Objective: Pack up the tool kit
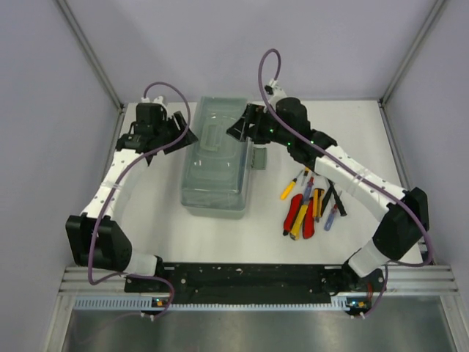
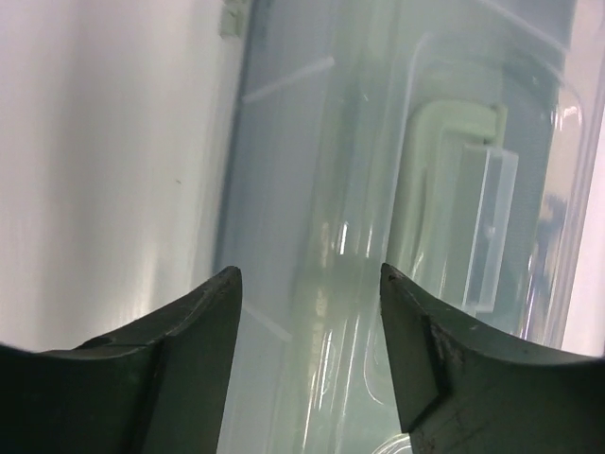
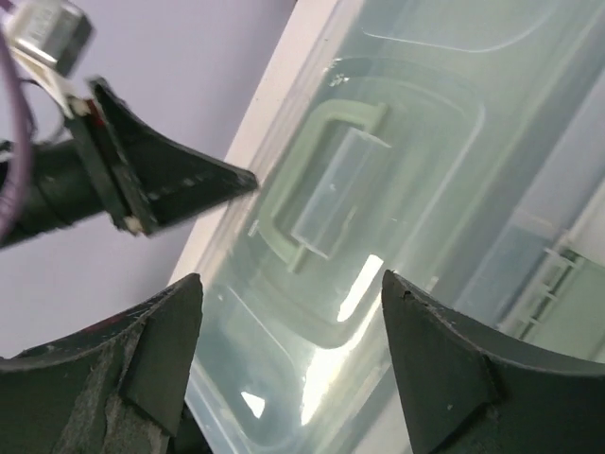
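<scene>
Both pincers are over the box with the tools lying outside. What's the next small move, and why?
Probably move the right pincer left over the toolbox lid toward the handle. The lid looks shut, the tools lie on the table beside it, and the left pincer and right pincer both hover open, holding nothing.

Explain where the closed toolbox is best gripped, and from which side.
Likely the carry handle in the middle of the toolbox lid, approached from above, straddling its clear bar. It lies flat in a recess, so a side approach would meet the lid.
</scene>
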{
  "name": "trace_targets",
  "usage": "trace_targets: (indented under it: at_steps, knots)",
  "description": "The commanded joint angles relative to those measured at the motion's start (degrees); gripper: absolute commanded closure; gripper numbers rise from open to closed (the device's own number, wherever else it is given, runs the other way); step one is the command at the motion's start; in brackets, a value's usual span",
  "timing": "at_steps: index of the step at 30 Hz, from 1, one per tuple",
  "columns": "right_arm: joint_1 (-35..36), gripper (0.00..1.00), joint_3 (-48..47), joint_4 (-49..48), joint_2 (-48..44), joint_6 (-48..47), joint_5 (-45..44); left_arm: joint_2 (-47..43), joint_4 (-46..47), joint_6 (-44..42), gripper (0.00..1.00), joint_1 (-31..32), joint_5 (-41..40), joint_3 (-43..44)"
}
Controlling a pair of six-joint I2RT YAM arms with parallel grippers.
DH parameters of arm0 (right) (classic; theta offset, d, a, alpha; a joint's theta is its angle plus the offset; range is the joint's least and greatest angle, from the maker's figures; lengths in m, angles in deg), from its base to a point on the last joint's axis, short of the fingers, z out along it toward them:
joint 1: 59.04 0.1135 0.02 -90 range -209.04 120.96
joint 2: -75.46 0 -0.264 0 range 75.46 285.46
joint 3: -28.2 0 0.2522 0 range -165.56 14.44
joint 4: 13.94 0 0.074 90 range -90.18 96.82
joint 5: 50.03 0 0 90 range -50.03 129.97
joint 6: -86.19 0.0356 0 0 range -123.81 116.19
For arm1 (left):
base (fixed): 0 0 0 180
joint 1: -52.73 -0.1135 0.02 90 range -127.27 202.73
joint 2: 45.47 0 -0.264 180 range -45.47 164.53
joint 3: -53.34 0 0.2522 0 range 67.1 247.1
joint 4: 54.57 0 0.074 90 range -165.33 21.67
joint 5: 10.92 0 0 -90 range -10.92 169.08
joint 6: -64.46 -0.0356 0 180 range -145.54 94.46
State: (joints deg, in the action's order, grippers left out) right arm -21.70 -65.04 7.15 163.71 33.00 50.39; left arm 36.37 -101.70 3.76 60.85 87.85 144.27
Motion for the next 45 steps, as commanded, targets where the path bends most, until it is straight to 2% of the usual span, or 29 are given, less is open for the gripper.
trace_targets:
  at_steps: [1,4,8,15,18,23,28,32,37,45]
  knots:
    - [3.8,0.3,-8.6,9.5,5.3,-1.4,-5.8,0.2,7.5,-1.7,0.43,0.2,12.8,-4.2]
    - [5.7,0.44,-14.1,13.0,8.6,-0.9,-7.8,0.2,7.6,-2.9,0.5,0.2,14.7,-5.1]
    - [8.2,0.53,-19.3,16.1,12.4,0.7,-9.3,-0.5,9.0,-3.0,0.58,0.2,17.2,-6.9]
    - [10.1,0.57,-23.4,17.4,17.5,4.7,-12.3,-0.2,12.1,-1.4,0.7,0.5,24.9,-9.5]
    - [10.2,0.58,-25.5,17.5,19.7,5.9,-14.0,-0.2,11.4,-1.3,0.7,0.5,24.5,-9.9]
    - [10.3,0.58,-29.4,18.9,22.6,7.0,-18.7,-1.2,10.0,-1.7,0.62,0.5,21.4,-9.3]
    - [10.3,0.56,-32.2,20.6,25.9,9.0,-20.4,-1.0,9.7,-1.4,0.62,0.5,21.8,-9.2]
    - [10.2,0.56,-33.3,20.9,28.2,11.5,-18.1,-0.9,10.2,-1.1,0.63,0.5,22.7,-9.8]
    - [9.5,0.55,-33.3,19.5,28.7,15.6,-10.6,-0.8,10.2,-1.3,0.62,0.5,22.8,-9.2]
    - [6.3,0.57,-21.1,2.2,24.4,25.2,4.8,-1.2,11.3,-0.6,0.58,0.4,22.7,-7.2]
